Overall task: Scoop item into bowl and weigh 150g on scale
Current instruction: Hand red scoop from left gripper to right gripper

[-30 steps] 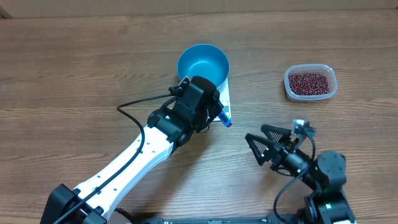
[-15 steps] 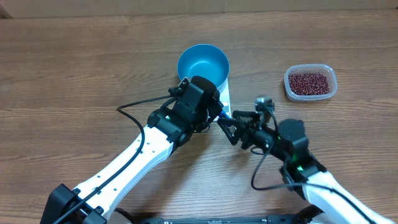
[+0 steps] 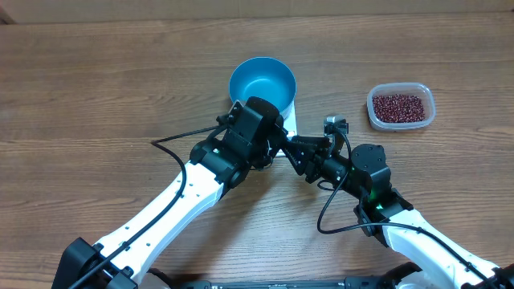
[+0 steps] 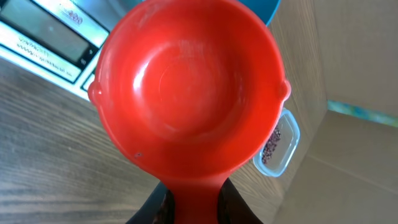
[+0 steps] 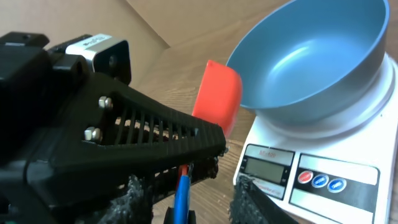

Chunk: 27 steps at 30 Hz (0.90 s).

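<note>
Scoop handle caught between two grippers beside the scale

The right gripper (image 5: 193, 198) had its fingers (image 5: 138, 198) spread on either side of the blue handle tip (image 5: 181, 186), with gaps on both sides; the left gripper (image 4: 191, 210), mostly cut off by the frame edge, pinched the red scoop (image 4: 186, 87) by its handle; the blue bowl (image 3: 261, 80) sat on the white scale (image 5: 311, 177), largely hidden from overhead, its display unreadable; the beans (image 3: 400, 105) lay in a clear tub (image 3: 370, 104), well apart to the right.
</note>
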Each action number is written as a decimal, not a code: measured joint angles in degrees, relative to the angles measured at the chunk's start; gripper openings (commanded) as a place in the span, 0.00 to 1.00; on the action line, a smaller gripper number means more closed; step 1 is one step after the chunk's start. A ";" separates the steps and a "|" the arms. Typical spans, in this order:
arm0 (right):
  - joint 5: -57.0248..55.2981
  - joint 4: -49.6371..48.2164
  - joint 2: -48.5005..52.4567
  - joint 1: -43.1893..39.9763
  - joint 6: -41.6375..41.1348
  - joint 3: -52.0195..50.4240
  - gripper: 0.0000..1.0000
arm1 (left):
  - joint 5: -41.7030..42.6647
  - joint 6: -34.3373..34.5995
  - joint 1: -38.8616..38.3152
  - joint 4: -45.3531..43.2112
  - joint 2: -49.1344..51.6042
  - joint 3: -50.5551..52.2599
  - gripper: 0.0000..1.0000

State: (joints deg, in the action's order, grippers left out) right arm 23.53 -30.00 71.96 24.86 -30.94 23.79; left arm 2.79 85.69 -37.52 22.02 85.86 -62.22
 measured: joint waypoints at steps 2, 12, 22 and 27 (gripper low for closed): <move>-0.04 -0.17 0.00 0.00 -0.61 0.00 0.31 | 0.55 1.01 0.00 -0.09 0.00 -0.02 0.04; -0.22 -0.90 0.00 0.42 -1.97 0.00 0.04 | 1.14 2.49 0.00 -0.17 0.00 -0.09 0.04; -0.02 -0.42 0.00 0.31 -2.29 0.11 0.04 | 1.31 -1.44 0.00 -0.02 0.00 -0.09 0.62; -0.07 1.38 -0.52 0.28 -2.27 0.20 0.04 | 1.36 -13.09 0.46 -2.38 -0.33 -0.09 0.84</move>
State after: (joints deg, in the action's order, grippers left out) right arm 23.46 -28.62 71.44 25.15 -33.21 23.99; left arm 4.14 72.60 -37.06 19.64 85.54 -62.30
